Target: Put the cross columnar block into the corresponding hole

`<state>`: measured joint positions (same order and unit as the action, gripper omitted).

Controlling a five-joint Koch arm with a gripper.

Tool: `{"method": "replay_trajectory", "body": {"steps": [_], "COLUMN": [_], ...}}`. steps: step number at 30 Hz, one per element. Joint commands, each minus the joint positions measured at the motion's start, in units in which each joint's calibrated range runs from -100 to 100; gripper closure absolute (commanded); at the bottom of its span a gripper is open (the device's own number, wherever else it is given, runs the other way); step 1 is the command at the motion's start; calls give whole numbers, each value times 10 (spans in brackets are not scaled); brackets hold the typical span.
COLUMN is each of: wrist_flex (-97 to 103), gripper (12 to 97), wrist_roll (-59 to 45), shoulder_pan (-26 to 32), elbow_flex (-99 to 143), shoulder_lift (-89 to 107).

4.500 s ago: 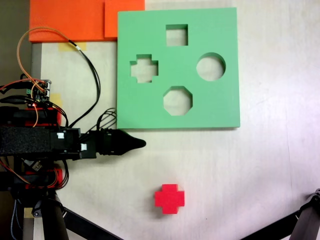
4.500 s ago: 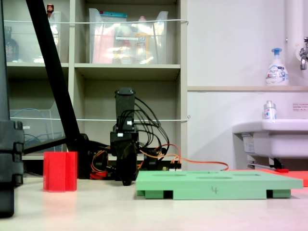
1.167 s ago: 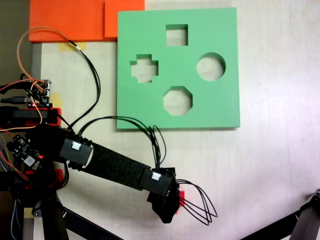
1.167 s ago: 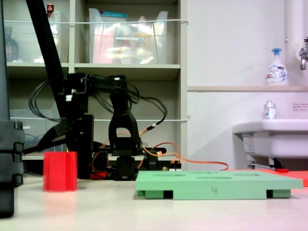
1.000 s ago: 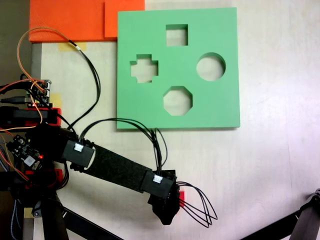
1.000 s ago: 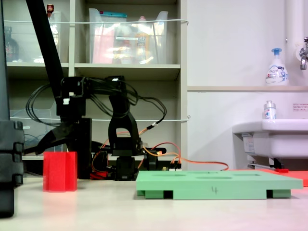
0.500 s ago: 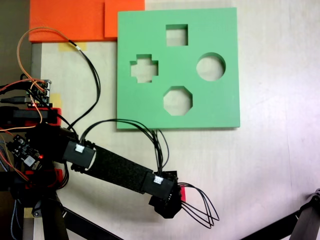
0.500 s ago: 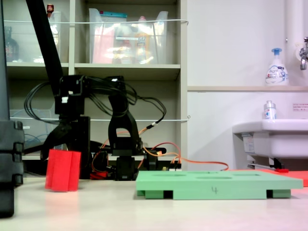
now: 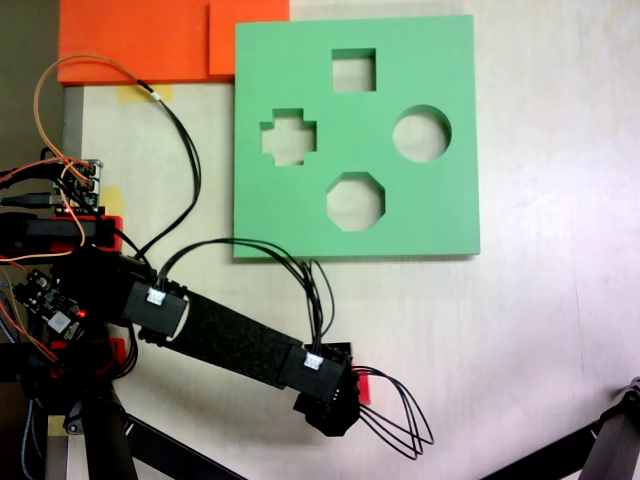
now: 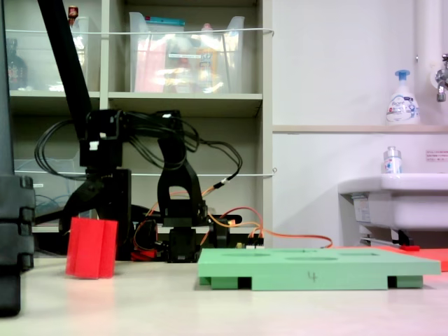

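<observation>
Pincer [image 10: 89, 213] sits low at the left of the side-on fixed view, black jaws coming down onto the top of the cross columnar block [image 10: 92, 248]. From what I see it's pinching the block: the red piece is tilted, leaning off vertical, with its lower edge just about at the desk [image 10: 231, 308] surface. I can't tell if it's fully clear of the desk.

From the top-down fixed view, the pincer [image 9: 340, 405] and wrist cover nearly all of the block [image 9: 364, 384]; only a red sliver shows at the right of the black housing. Arm [image 9: 215, 340] runs diagonally from the base at the left edge down to that spot. Black cable loops [image 9: 400, 425] hang off the wrist to the right.

Green board [image 9: 440, 200] lies flat, well apart from the block, toward the top of that view. The corresponding hole [image 9: 288, 137] is on the board's left side, nothing in it. Square cutout [image 9: 354, 70] above, round cutout [image 9: 421, 134] right, octagonal cutout [image 9: 355, 201] below. Orange foam sheets [image 9: 140, 40] touch the board's top-left corner.

Side-on, the board [image 10: 315, 269] stands on small feet, to the right of the arm base.
</observation>
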<state>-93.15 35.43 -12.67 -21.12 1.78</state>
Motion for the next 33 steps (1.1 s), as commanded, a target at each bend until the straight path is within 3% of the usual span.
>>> {"method": "replay_trajectory", "body": {"steps": [1,14,22,33], "wrist_flex": [-66,-69,-69,-69], "gripper": [673,673,673,670], "wrist_roll": [2,60,179,373], "shoulder_pan": [0,66,190,341], "elbow_flex": [-5,27,58,57], "shoulder_lift": [49,337,481,440]}}
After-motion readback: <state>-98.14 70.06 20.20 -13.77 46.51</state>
